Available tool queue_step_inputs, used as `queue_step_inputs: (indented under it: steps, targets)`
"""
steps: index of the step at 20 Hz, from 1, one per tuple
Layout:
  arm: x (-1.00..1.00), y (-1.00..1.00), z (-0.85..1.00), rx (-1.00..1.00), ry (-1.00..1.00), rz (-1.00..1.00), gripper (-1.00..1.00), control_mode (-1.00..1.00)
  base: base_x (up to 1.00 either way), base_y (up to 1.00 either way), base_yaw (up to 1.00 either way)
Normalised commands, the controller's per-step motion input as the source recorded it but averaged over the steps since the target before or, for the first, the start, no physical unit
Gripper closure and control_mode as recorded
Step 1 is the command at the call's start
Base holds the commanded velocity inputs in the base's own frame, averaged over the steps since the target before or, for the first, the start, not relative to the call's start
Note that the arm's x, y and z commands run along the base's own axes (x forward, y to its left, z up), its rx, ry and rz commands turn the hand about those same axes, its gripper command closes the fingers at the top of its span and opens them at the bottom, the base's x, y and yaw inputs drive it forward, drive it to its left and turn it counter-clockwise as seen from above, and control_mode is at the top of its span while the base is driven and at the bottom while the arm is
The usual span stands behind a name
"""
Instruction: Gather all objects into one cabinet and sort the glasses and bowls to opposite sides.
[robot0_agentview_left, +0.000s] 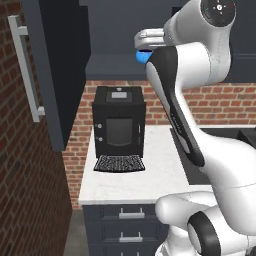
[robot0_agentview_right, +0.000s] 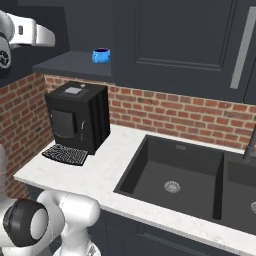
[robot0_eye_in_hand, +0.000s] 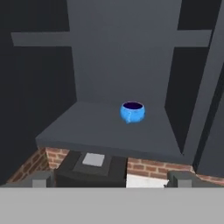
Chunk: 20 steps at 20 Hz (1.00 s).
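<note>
I'm hovering my claw (robot0_eye_in_hand: 112, 181), fingers spread and empty, before the cabinet (robot0_eye_in_hand: 100, 127). The blue cup (robot0_eye_in_hand: 132, 112) is sitting centre-frame on its floor. It's looking small, rigid, glossy, probably slippery, so I'm favouring a pinch across the rim.

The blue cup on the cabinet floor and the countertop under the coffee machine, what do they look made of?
Blue cup: glazed ceramic or glass, likely; glossy with pale highlights, dark inside. Countertop: pale stone, perhaps marble or quartz; white with faint grey mottling, matte. Rendered surfaces, so uncertain.
</note>
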Motion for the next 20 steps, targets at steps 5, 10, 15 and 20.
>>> queue_step_inputs:
  steps: [5, 10, 15, 20]
  targets:
    - [0.68, -0.13, -0.02, 0.00, 0.01, -0.05, -1.00, -1.00, 0.00, 0.00, 0.00]
    - [0.35, -0.21, -0.29, 0.00, 0.00, -0.03, -1.00, -1.00, 0.00, 0.00, 0.00]
    - [0.34, -0.13, -0.33, 0.00, 0.00, -0.02, -1.00, -1.00, 0.00, 0.00, 0.00]
    - [0.64, 0.00, 0.00, 0.00, 0.03, 0.00, -1.00, -1.00, 0.00, 0.00, 0.00]
